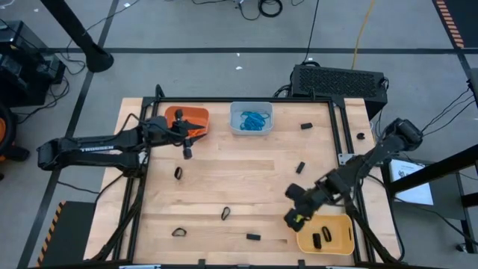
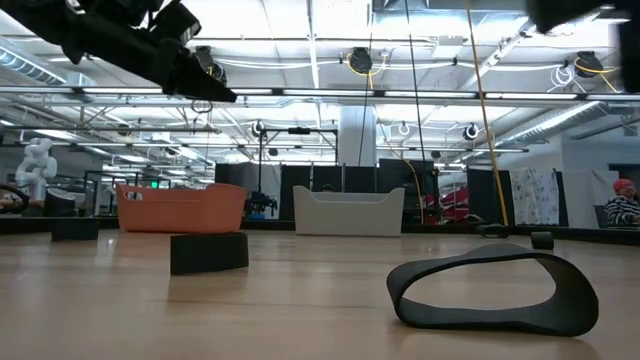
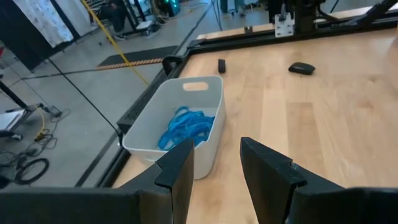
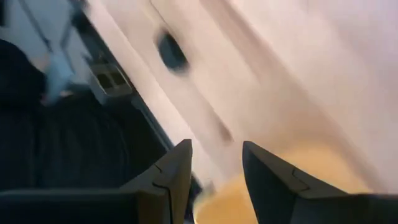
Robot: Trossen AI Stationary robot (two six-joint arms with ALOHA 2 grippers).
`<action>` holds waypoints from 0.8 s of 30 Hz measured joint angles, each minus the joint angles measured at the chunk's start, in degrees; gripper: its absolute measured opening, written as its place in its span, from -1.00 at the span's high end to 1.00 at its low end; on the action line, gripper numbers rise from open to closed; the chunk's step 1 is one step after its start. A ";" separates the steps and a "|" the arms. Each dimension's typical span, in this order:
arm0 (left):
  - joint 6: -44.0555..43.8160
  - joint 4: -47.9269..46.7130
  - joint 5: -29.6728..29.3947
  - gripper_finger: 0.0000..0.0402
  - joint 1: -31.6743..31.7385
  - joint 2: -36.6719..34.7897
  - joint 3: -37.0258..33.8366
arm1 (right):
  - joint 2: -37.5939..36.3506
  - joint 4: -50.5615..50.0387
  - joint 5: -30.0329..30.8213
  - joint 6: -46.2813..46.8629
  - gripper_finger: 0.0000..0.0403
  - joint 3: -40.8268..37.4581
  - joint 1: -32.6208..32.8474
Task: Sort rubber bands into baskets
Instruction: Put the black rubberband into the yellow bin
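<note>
The right gripper (image 1: 293, 207), fingers apart and empty, hangs at the 10 o'clock corner of the yellow basket (image 1: 342, 240), probably leaving to fetch black rubber bands (image 1: 322, 239). The left gripper (image 1: 188, 143), also apart and empty, waits at 5 o'clock of the orange basket (image 1: 196, 114), while more black bands (image 1: 225, 214) lie scattered on the table (image 1: 239, 179).

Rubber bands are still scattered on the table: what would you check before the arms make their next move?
1. Right gripper empty: ok, open, nothing between its fingers.
2. Left gripper empty: ok, open gap.
3. Black bands already in yellow basket: ok, two inside.
4. Blue bands in pale basket: ok.
5. Table cleared: not ok, black bands remain.
6. Orange basket contents: cannot tell, left arm covers it.
</note>
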 joint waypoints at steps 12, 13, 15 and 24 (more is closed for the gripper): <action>0.07 -0.86 -0.15 0.31 0.00 0.74 0.00 | 12.33 30.25 5.12 -42.33 0.33 0.00 -9.10; 0.07 -0.88 -0.15 0.31 0.00 0.74 0.00 | 13.55 32.41 5.10 -45.08 0.33 0.02 -9.51; 0.09 -0.85 -0.15 0.31 0.00 0.74 0.00 | 15.77 35.44 5.08 -49.55 0.33 0.02 -10.29; -0.02 -0.81 -0.13 0.31 0.00 0.74 0.00 | 23.63 49.85 4.84 -64.47 0.33 0.02 -12.34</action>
